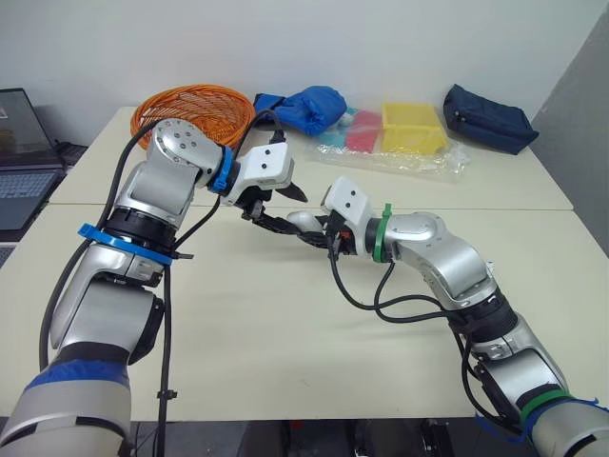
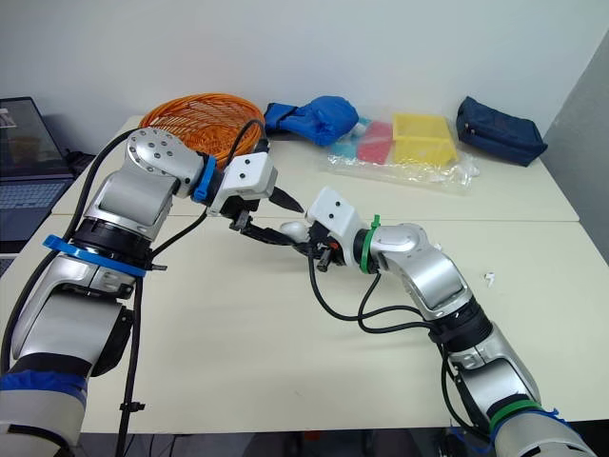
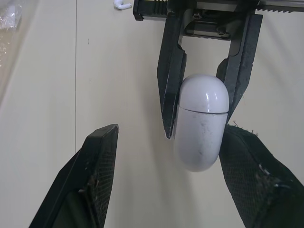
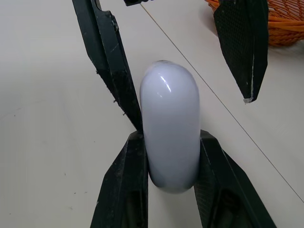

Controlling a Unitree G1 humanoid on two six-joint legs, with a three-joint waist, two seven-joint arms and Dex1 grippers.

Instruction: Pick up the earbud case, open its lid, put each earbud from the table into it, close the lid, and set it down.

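Observation:
The white earbud case is off the table, lid closed, with my right gripper shut on its lid end. My left gripper is open and faces it. Its two black fingers straddle the bottom end, and one finger pad touches the side of the case. One white earbud lies on the table to the right of the right arm, and another small white earbud sits on the table beyond the right gripper.
At the back of the table are an orange wire basket, a blue cloth bundle, a clear plastic bag with yellow and pink items and a navy pouch. A laptop stands on the left.

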